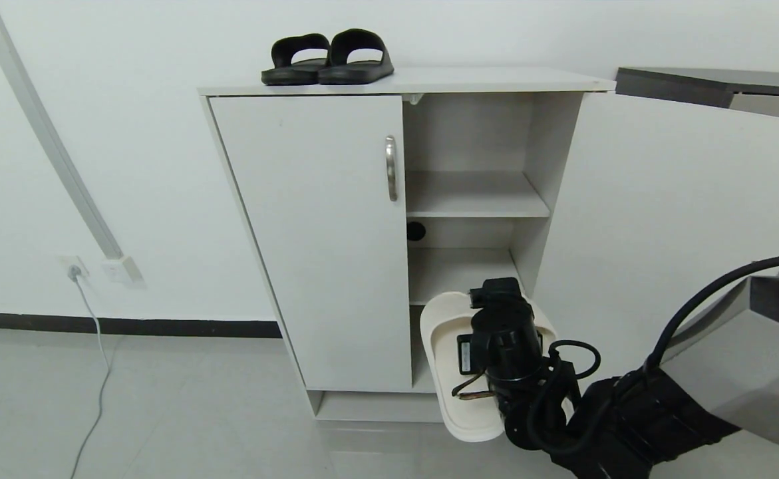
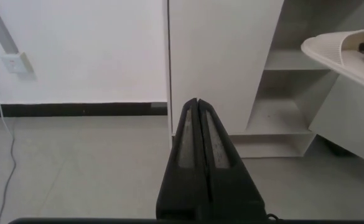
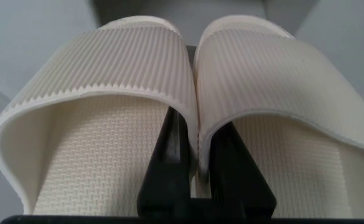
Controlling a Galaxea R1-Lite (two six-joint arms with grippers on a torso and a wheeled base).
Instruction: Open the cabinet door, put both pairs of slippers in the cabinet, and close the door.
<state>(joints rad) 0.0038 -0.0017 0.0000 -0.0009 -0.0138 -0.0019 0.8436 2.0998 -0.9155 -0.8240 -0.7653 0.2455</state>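
A grey cord [image 1: 100, 372] is hanging from a socket [image 1: 73, 270] and trailing across the tiled floor [image 1: 163, 412]. A pale conduit [image 1: 43, 126] is running diagonally down the white wall [image 1: 130, 166] to a box [image 1: 122, 269] just beside the socket. Black skirting [image 1: 123, 326] is lining the wall's foot. A grey unit [image 1: 715, 81] is standing at the far right.

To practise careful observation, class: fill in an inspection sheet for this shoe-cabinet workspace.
Surface: floor tiles; cabinet top bears black slippers.
Job's things: right door open, left door shut; white slippers held before the lower shelves.
Clutter: nothing seen.
Pincers: right pincer shut on white slippers; left pincer shut, empty.
Cables: grey cord from socket down to floor; black cable on right arm.
Surroundings: white wall, dark skirting.
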